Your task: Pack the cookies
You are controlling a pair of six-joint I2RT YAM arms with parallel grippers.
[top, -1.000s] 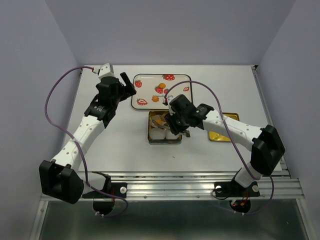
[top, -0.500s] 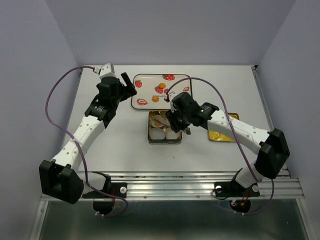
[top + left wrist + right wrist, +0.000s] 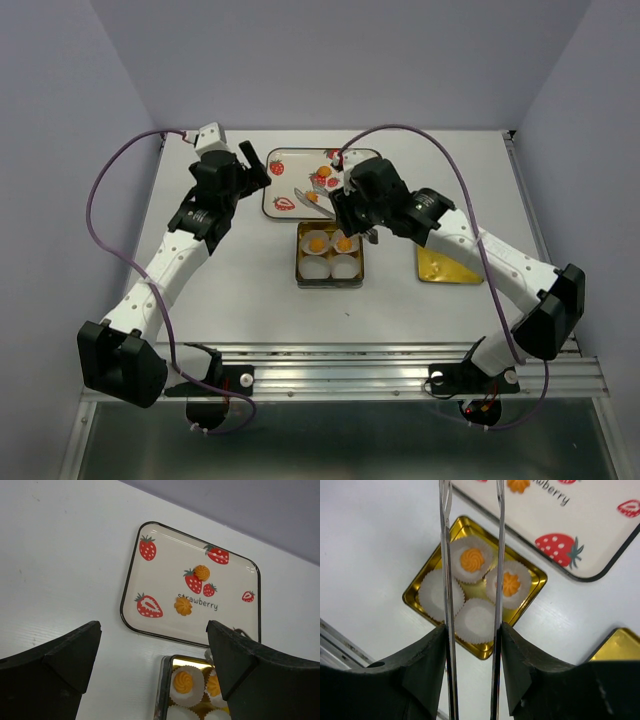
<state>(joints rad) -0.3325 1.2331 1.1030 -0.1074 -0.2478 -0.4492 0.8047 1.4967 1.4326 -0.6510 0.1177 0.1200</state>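
Two cookies sit in white paper cups in the far half of the square gold tin (image 3: pixel 299 270), one on the left (image 3: pixel 316 241) and one on the right (image 3: pixel 344 243); the two near cups are empty. Two more cookies lie on the strawberry tray (image 3: pixel 278 172), one far (image 3: pixel 330 156) and one near (image 3: pixel 312 196). My right gripper (image 3: pixel 350 215) is shut on silver tongs (image 3: pixel 312 190). The tong blades (image 3: pixel 446 555) are apart with nothing between them and reach over the tin's far edge toward the tray. My left gripper (image 3: pixel 262 165) is open and empty at the tray's left edge.
The gold tin lid (image 3: pixel 445 265) lies to the right of the tin, under my right forearm. The tray sits right behind the tin. Purple cables arc over both arms. Walls close in on the left, right and back.
My right gripper has pulled back from over the tin toward the tray, with the tongs in it. A cookie now shows in the tin's far right cup. The left arm has barely moved.
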